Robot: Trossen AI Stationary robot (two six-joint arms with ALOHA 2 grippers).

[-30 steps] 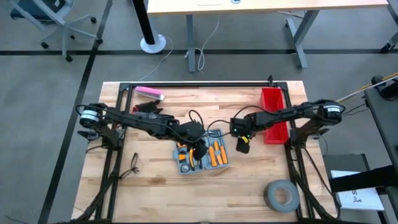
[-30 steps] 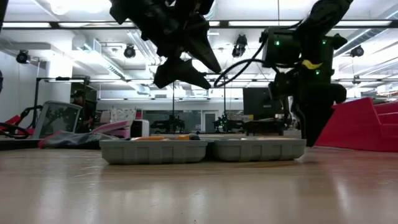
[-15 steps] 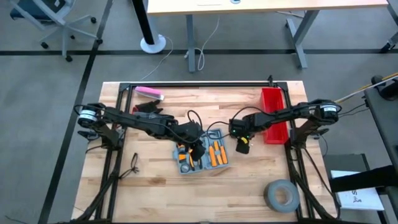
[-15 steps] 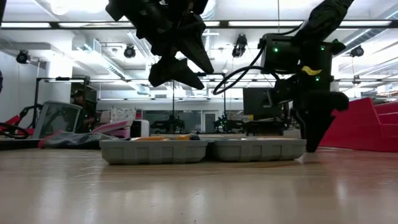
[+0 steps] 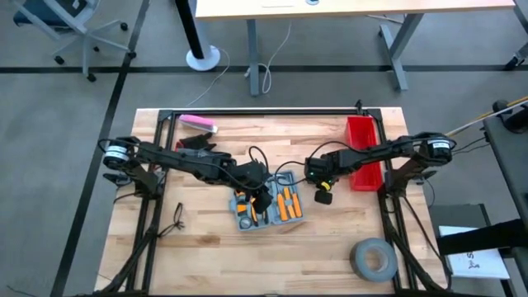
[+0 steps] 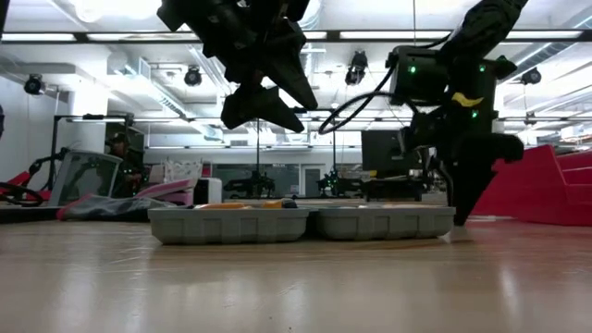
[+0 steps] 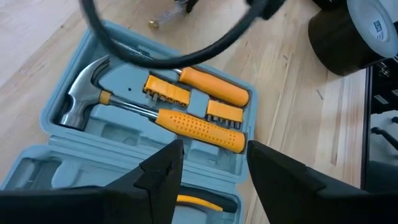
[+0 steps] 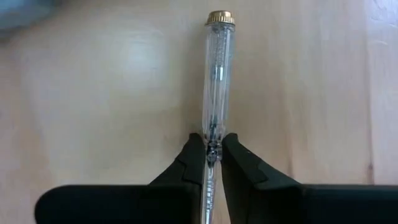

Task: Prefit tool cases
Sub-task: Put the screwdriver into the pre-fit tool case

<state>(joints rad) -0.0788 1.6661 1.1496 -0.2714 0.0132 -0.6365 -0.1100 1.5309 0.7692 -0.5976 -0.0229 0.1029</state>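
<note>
The right gripper (image 8: 212, 155), spread a second ago, has now closed on a clear-handled tester screwdriver (image 8: 216, 81) lying on the table (image 5: 206, 247) just right of the open tool case (image 5: 268, 208); only its wrist view shows this pinch. The left gripper (image 7: 211, 165) hovers spread over the case, where a hammer (image 7: 155, 112) and orange screwdriver (image 7: 211, 87) sit slotted. The red bin (image 5: 363, 148) stands far right.

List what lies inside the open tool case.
In the tool case: a hammer with orange grip, an orange-handled screwdriver, and two orange bit holders. The left gripper hides part of the nearer half.
</note>
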